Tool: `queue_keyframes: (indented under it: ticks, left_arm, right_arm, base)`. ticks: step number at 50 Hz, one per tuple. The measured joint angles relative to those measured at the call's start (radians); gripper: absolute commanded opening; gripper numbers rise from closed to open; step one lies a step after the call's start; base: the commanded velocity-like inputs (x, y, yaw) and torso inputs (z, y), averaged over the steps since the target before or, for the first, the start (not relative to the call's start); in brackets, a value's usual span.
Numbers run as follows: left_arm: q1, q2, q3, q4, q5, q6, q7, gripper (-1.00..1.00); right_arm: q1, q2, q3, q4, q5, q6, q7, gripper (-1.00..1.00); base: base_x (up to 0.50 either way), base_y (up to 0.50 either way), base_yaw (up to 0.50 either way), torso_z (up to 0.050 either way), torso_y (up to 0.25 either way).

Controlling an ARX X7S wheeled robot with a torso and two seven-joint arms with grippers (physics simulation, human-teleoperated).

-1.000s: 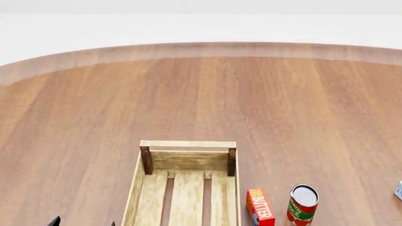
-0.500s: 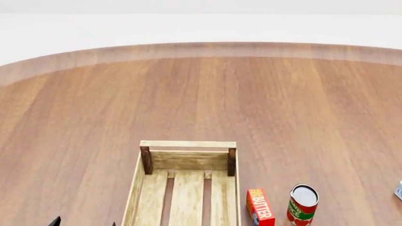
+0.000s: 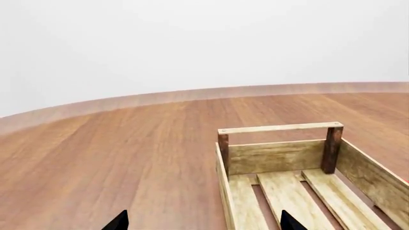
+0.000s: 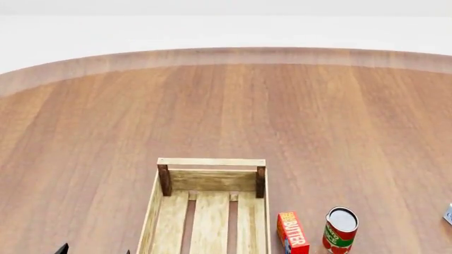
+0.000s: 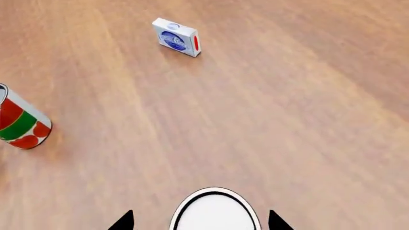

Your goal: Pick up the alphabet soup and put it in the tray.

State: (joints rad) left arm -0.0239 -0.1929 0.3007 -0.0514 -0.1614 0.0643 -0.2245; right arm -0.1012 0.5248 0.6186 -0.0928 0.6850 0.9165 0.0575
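Observation:
The tray [image 4: 211,162] is a light-wood slatted crate at the near middle of the table; it also shows in the left wrist view [image 3: 280,128]. A pale round can top with a dark rim [image 5: 214,213], seemingly the alphabet soup, sits between my right gripper's [image 5: 200,221] spread fingertips, untouched; its label is hidden. The can and the right gripper are out of the head view. My left gripper [image 3: 203,221] is open and empty, its tips either side of the tray's left wall. Its tips [image 4: 95,250] show at the head view's lower edge.
A red and green can [image 4: 341,228] and a red butter box [image 4: 291,232] stand right of the tray. The can also shows in the right wrist view [image 5: 19,124]. A small blue-white box [image 5: 177,37] lies further right, at the head view's edge [image 4: 449,213].

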Motion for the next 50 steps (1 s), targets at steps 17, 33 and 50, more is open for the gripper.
queue_keyframes:
  ticks: [17,33,50]
  left_arm:
    - [-0.002,-0.006,0.008,-0.002,-0.005,0.003,-0.008,1.0]
    - [-0.004,-0.011,0.015,-0.003,-0.011,0.005,-0.014,1.0]
    - [-0.006,-0.016,0.024,-0.004,-0.015,0.008,-0.021,1.0]
  right_arm:
    - [-0.008,-0.013,-0.019,0.057,-0.024,-0.042,-0.017,1.0]
    - [-0.002,-0.024,-0.044,0.101,-0.042,-0.073,-0.03,1.0]
    - [0.003,-0.028,-0.059,0.131,-0.054,-0.096,-0.039,1.0]
  base:
    - [0.0,0.0,0.0,0.0,0.0]
    - [0.0,0.0,0.0,0.0,0.0]
    - [0.0,0.0,0.0,0.0,0.0]
